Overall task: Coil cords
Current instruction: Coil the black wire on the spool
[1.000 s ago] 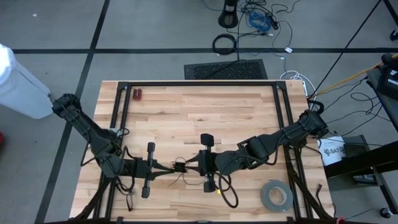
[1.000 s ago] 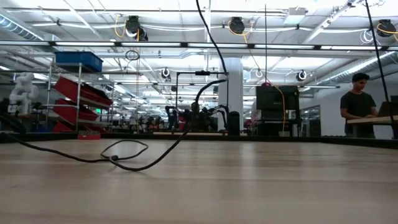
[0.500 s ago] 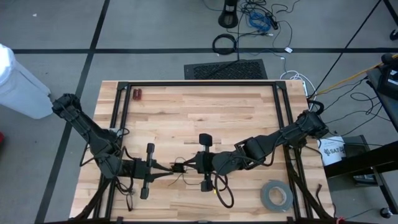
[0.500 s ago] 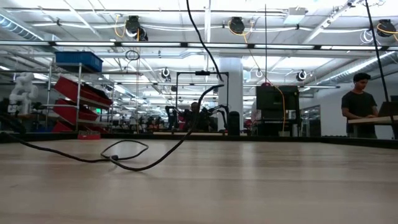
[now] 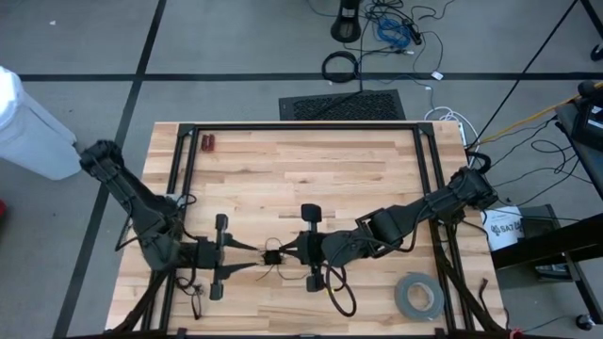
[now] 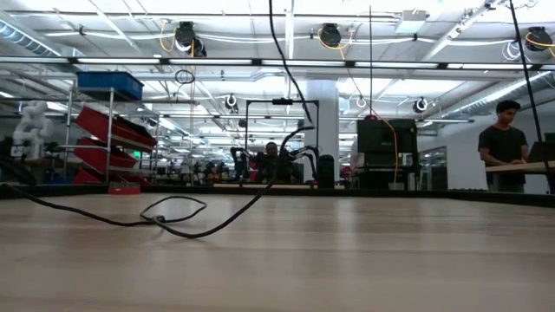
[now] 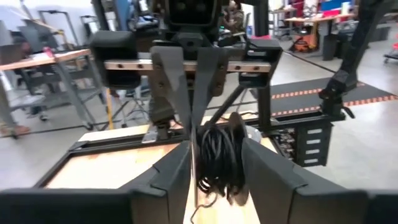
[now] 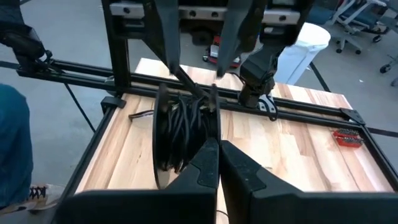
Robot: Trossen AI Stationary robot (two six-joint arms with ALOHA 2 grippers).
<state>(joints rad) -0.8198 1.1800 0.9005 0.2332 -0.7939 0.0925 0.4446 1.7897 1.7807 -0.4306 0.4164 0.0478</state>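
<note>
The cords are a small round black bundle (image 5: pixel 272 254) held above the table's near middle, with thin loose strands (image 5: pixel 283 270) trailing below it. My right gripper (image 5: pixel 285 252) comes from the right and is shut on the bundle (image 8: pixel 180 127). My left gripper (image 5: pixel 252 254) faces it from the left and is open. In the left wrist view its fingers stand on either side of the bundle (image 7: pixel 219 163). Whether they touch it I cannot tell. My right gripper pinches the bundle's rim (image 8: pixel 202 134) between its two fingers, on the side toward the table's right. The fingers (image 7: pixel 198 118) come from the right, slanting a little downward. The bundle stands on edge, lifted clear of the table, with loose strands hanging under it.
A grey tape roll (image 5: pixel 419 297) lies near the right front corner. A thicker black cable loop (image 5: pixel 341 294) hangs from my right arm, and another loop shows on the tabletop in the low view (image 6: pixel 173 217). A small red object (image 5: pixel 208 143) sits at the far left. Black frame rails (image 5: pixel 301 126) border the table.
My left gripper has opened and let go of the bundle. My right gripper has shut on the bundle from the other side. The bundle stays raised in about the same place.
</note>
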